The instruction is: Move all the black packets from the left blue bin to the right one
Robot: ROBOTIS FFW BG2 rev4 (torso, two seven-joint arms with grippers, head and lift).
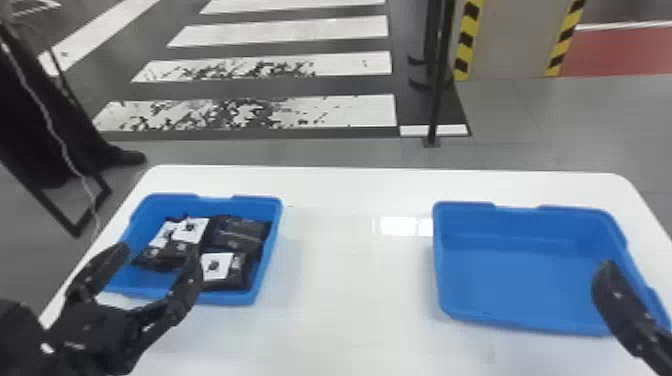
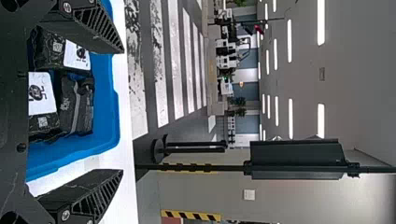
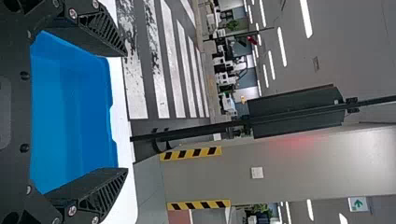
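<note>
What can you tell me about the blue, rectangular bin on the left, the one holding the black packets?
The blue, rectangular bin is open-topped and looks like moulded plastic, with rounded corners and a shallow dip in its far rim. It sits upright on the white table. Black packets, some with white labels, lie inside, covering part of its floor. The robot's black left pincer is open at its near-left part; I cannot tell whether they touch.
</note>
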